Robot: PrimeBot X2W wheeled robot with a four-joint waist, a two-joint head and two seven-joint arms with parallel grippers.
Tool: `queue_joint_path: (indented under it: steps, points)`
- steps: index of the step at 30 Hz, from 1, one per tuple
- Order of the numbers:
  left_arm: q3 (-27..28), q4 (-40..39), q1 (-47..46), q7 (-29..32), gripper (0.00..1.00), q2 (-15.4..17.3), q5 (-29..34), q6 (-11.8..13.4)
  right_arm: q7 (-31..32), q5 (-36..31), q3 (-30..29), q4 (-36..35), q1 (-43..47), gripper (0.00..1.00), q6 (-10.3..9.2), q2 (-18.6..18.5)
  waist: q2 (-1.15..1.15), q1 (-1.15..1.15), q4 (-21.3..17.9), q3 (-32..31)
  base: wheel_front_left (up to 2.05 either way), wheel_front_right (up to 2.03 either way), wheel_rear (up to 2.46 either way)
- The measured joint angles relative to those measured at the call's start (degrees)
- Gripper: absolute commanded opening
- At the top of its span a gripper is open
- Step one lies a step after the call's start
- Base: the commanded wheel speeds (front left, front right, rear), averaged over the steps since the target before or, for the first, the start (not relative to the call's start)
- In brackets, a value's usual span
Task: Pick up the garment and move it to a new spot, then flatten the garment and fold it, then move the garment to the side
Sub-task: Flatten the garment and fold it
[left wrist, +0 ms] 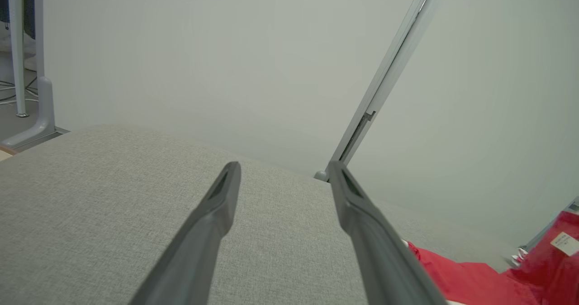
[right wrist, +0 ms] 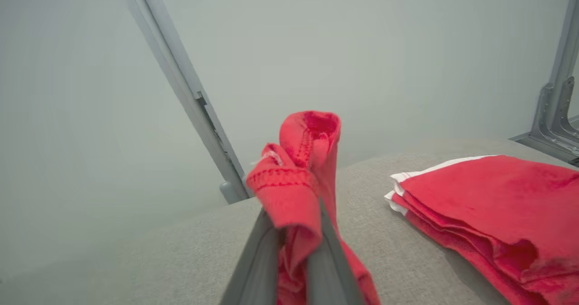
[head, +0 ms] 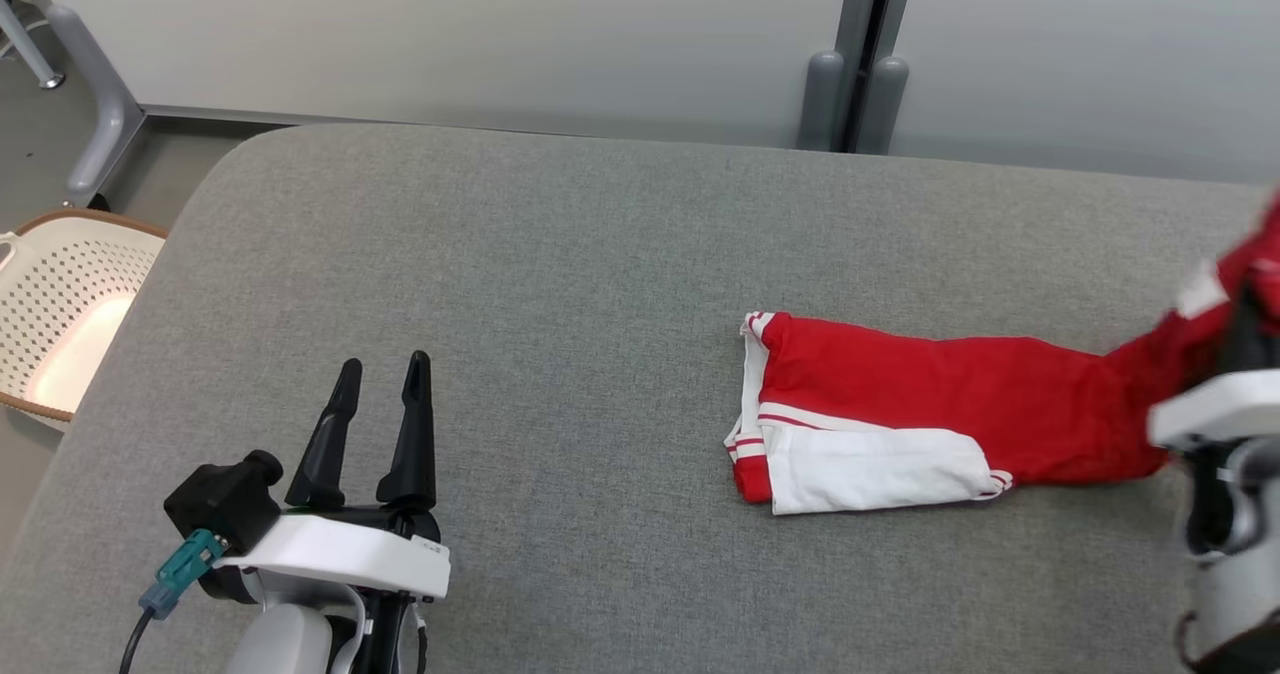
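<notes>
A red garment with white panels and stripes [head: 900, 414] lies stretched across the right half of the grey cushioned table [head: 520, 284]. Its right end rises off the surface. That end is pinched in my right gripper [right wrist: 296, 226], which is shut on a bunched red hem [right wrist: 298, 169] at the far right edge of the head view [head: 1245, 324]. A separate stack of folded red cloth shows to the right in the right wrist view [right wrist: 488, 205]. My left gripper [head: 375, 384] stands open at the lower left, well apart from the garment, with nothing between its fingers [left wrist: 280, 192].
A white perforated basket [head: 60, 304] with a brown rim stands off the table's left edge. Pale partition panels with a grey post [head: 850, 84] run behind the table's far edge. A grey table leg [head: 95, 104] stands at the far left.
</notes>
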Motion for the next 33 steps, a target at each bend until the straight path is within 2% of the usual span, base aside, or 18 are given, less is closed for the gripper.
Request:
queue_joint_path:
  steps: [4, 8, 12, 17, 23, 24, 25, 33]
  points:
    - [-0.16, 0.46, 0.09, 0.00, 1.00, 0.01, 0.00, 0.00, 2.83, 2.80, 10.14, -9.73, 2.80, 0.00, 0.02, 4.41, 0.00, 0.00, -0.09, -0.84, 0.00, 0.00, 0.00]
    - [-0.53, 0.57, 0.23, 0.00, 1.00, -0.01, 0.00, 0.00, 5.79, 5.68, 16.68, -17.71, 6.77, 0.00, 0.01, 5.69, 0.00, 0.00, 0.53, -1.27, 0.00, 0.00, 0.00]
    - [-0.55, 0.69, 0.24, 0.00, 1.00, 0.04, 0.38, 0.00, 8.59, 6.86, 22.21, -22.39, 10.18, 0.00, 0.01, 7.13, 0.00, 0.00, 1.54, -1.31, 0.00, 0.00, 0.00]
    - [-0.68, 0.70, 0.24, 0.00, 1.00, 0.02, 0.49, 0.00, 10.13, 6.97, 27.13, -23.35, 12.76, 0.00, 0.01, 7.79, 0.00, 0.00, 2.77, -0.71, 0.00, 0.00, 0.00]
    - [-1.19, 0.98, 0.20, 0.00, 1.00, 0.00, 0.41, 0.00, 9.91, 7.08, 29.95, -19.52, 12.93, 0.00, 0.01, 7.86, 0.00, 0.00, 4.38, 0.21, 0.00, 0.00, 0.00]
    - [-1.22, 1.04, 0.19, 0.00, 1.00, 0.01, 0.38, 0.00, 9.49, 7.47, 30.93, -18.89, 12.87, 0.45, 0.01, 7.86, 0.00, 0.00, 4.59, 0.36, 0.00, 0.00, 0.00]
    - [-1.34, 1.10, 0.16, 0.00, 1.00, 0.01, 0.34, 0.00, 9.14, 7.60, 31.76, -18.00, 12.72, 1.00, 0.01, 7.87, 0.00, 0.00, 4.79, 0.50, 0.00, 0.00, 0.00]
    - [-1.82, 1.12, -0.05, 0.00, 1.00, 0.01, -0.73, 0.00, 8.43, 8.57, 39.30, -11.06, 11.34, 1.00, 0.01, 8.00, 0.00, 0.00, 6.11, 1.80, 0.00, 0.00, 0.00]
